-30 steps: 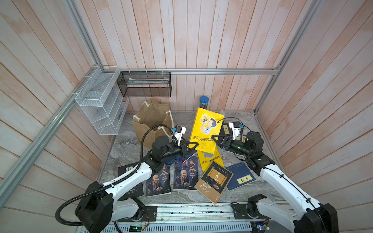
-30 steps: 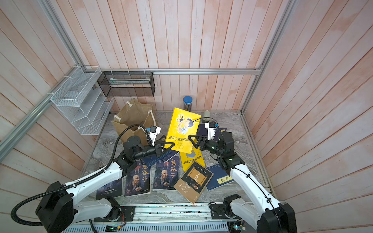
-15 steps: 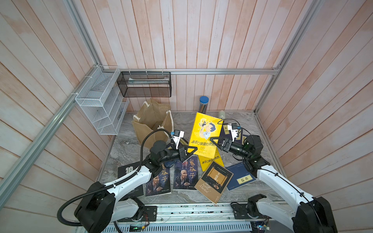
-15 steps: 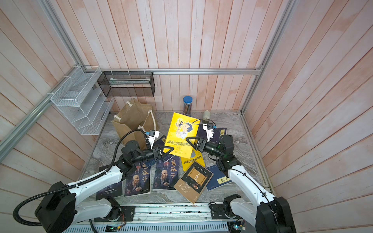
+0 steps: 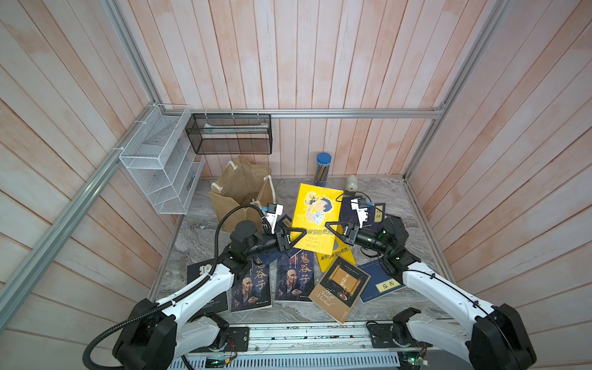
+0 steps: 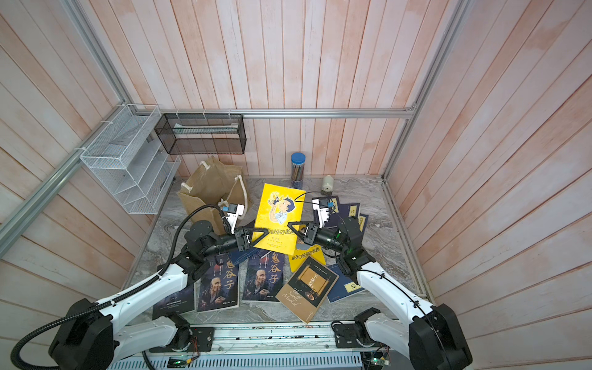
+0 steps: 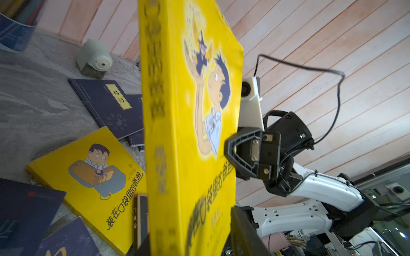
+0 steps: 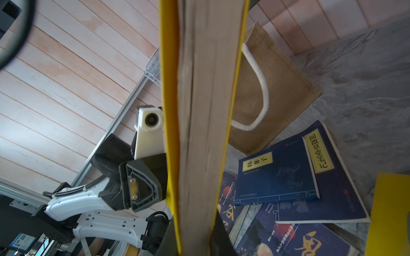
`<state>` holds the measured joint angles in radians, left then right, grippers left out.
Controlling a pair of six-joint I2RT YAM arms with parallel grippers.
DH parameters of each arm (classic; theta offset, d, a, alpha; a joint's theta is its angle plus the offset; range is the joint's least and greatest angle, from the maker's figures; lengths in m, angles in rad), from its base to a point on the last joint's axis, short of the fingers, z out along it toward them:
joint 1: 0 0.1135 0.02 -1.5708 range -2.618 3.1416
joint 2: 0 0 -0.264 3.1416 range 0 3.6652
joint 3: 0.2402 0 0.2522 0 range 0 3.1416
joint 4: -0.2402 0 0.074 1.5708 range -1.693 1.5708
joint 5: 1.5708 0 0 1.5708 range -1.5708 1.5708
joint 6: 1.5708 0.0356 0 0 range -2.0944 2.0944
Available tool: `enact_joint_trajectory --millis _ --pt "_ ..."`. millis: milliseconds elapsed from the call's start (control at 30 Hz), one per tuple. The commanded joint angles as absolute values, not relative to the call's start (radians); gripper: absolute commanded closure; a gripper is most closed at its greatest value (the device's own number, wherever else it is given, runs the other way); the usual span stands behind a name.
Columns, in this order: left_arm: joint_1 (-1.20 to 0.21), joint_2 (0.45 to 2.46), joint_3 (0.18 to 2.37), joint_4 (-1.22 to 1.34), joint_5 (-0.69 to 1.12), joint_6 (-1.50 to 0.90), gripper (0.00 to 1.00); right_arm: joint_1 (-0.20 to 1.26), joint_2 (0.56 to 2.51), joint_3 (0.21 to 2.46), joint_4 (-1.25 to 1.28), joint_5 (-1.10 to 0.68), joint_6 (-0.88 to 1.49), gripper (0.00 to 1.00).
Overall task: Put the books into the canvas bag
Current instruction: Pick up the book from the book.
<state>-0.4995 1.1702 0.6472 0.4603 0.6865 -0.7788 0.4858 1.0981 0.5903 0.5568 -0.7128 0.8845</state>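
A bright yellow cartoon book (image 5: 315, 221) (image 6: 278, 221) stands upright above the table between my two grippers. My right gripper (image 5: 333, 229) (image 8: 195, 239) is shut on its page edge, with a jaw pressed on each cover. My left gripper (image 5: 296, 238) (image 7: 193, 241) straddles the spine edge, open, with a gap at one jaw. The canvas bag (image 5: 238, 189) (image 8: 273, 88) stands open at the back left, behind my left arm. More books lie flat: a second yellow one (image 5: 336, 256), two portrait covers (image 5: 294, 278), a brown-black one (image 5: 339, 288), navy ones (image 5: 381, 283).
A white wire rack (image 5: 160, 173) and a black mesh basket (image 5: 229, 137) hang on the left and back walls. A pencil tube with a blue lid (image 5: 322, 168) and a grey-green sharpener (image 5: 352, 185) stand at the back. Wooden walls close in three sides.
My right gripper has closed on the yellow book's page edge. My left gripper, shut on the spine edge before, has opened. The book sits a little lower.
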Motion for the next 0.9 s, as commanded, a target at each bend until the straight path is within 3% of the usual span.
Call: enact_joint_trajectory --millis 0,167,233,333,467,667,867 --pt "-0.438 1.194 0.740 0.447 0.788 -0.764 0.50 0.508 1.112 0.649 0.550 -0.749 0.834 1.00" --pt "-0.416 1.264 0.826 0.413 0.851 -0.755 0.52 0.522 1.138 0.676 0.556 -0.731 0.833 1.00" --pt "-0.413 1.274 0.837 0.417 0.873 -0.754 0.62 0.524 1.137 0.681 0.571 -0.705 0.840 1.00" --pt "-0.403 1.273 0.839 0.419 0.892 -0.757 0.86 0.524 1.144 0.684 0.579 -0.695 0.843 1.00" --pt "-0.383 1.250 0.849 0.377 0.911 -0.740 1.00 0.529 1.169 0.696 0.565 -0.691 0.829 1.00" --pt "-0.333 1.202 0.969 0.053 0.836 -0.531 1.00 0.560 1.225 0.737 0.514 -0.644 0.782 0.62" --pt "-0.239 1.203 1.206 -0.283 0.641 -0.275 1.00 0.581 1.321 0.872 0.391 -0.585 0.710 0.48"
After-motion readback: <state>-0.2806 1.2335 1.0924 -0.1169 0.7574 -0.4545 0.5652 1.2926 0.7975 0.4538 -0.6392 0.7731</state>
